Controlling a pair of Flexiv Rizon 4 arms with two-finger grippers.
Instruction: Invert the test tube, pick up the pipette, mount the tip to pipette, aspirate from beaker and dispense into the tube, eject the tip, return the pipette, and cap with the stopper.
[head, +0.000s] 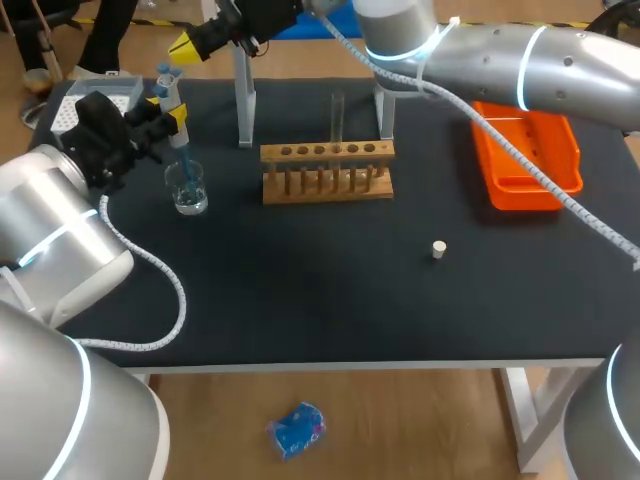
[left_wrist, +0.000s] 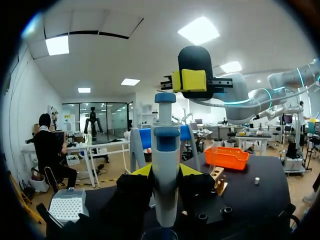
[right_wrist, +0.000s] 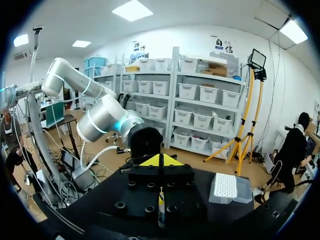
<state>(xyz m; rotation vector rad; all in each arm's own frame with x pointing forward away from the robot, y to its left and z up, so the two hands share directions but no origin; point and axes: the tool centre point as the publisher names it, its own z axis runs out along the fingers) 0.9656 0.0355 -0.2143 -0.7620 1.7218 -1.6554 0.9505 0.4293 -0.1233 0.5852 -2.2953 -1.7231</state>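
Blue-and-grey pipette (head: 172, 98) we held upright in our left end effector (head: 172, 117), its tip dipped in the glass beaker (head: 188, 188) beneath, our right end effector (right_wrist: 160, 160) pinched closed on nothing, close above the pipette's top, test tube (head: 337, 115) stood in the rack (head: 327, 172).

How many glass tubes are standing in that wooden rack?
1. The test tube stands upright near the middle of the wooden rack, at its far edge; the other holes look empty.

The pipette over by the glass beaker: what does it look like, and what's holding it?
The pipette is a pale grey plastic stick with blue buttons on top and a blue lower shaft. It stands nearly upright, clamped in the left gripper between yellow fingertips, its lower end dipping into the beaker.
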